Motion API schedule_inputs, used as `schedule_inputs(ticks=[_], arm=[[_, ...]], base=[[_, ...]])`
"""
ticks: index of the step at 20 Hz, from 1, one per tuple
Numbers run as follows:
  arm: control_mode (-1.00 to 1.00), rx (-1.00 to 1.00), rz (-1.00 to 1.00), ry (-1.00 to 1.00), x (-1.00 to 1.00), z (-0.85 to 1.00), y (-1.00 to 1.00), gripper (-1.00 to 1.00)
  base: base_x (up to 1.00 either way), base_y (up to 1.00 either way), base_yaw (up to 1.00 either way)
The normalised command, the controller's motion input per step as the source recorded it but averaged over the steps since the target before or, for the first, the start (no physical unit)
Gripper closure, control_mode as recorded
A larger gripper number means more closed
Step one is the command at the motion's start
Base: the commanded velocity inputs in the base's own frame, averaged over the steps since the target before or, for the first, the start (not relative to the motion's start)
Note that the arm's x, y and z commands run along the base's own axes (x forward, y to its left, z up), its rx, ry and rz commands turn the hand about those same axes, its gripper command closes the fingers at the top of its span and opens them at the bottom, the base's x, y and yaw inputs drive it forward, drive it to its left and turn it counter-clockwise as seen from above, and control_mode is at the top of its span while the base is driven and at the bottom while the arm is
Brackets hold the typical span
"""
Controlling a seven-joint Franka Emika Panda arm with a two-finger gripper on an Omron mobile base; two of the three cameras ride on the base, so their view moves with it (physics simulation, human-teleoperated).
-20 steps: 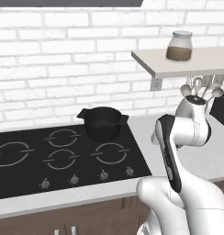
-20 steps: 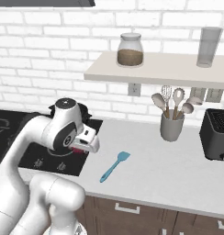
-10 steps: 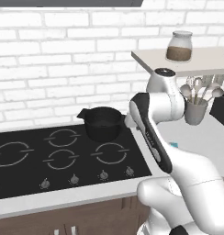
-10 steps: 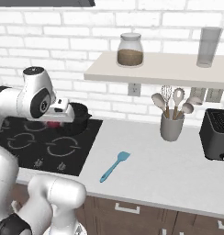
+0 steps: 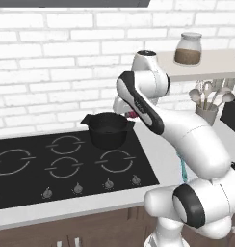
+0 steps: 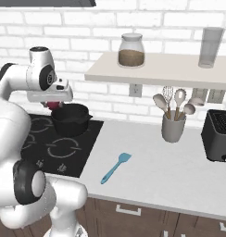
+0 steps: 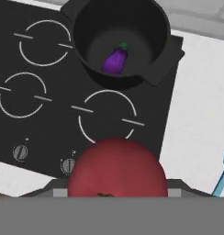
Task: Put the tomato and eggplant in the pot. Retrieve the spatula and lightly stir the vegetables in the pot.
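Carrying the tomato point(image 7: 117, 167) clamped in the end effector point(image 6: 53, 104), jaws closed on either side of it; red ball sits right against the hand camera because pinched between the tips. In the right base view a sliver of red peeks under the white hand, at the pot's point(image 6: 70, 118) back-left rim. In the left base view the end effector point(image 5: 130, 114) sits at the pot's point(image 5: 108, 130) right rim, a bit of red visible there too. Judged: held high and off to the side so the drop clears the rim, not yet centred over the mouth.

Pot point(image 7: 120, 43) on the back right burner of the stovetop point(image 7: 49, 92), mouth up, both flat handles out to the sides. Eggplant point(image 7: 114, 60) already lying on the pot floor, purple, green stem end up-frame, so half the loading looks done. Tomato far smaller than the mouth, so an easy drop once over it.

Spatula point(image 6: 116, 167) flat on the bench point(image 6: 179, 166) right of the stovetop, blade away from the base, handle toward the front edge, well apart from the pot; untouched, left there for the stir step. Blue edge of the spatula point(image 7: 222, 176) also at the hand view's right side. Utensil cup point(image 6: 173, 127) with spoons and whisk further back, under the shelf point(image 6: 170, 69), not needed.

Next, judged: shift over the pot mouth, release.
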Motion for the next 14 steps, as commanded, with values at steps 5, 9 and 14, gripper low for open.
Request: schedule_inputs(ticks=[5, 9, 14], arm=[[-1.0, 0.0, 0.0, -0.01, 0.76, -0.3, 0.42, 1.0], [-1.0, 0.0, 0.0, 0.0, 0.69, -0.48, 0.04, 1.0], [-1.0, 0.0, 0.0, 0.0, 0.71, -0.55, 0.16, 1.0]], base=[[0.0, 0.0, 0.0], [0.0, 0.0, 0.0], [0.0, 0.0, 0.0]])
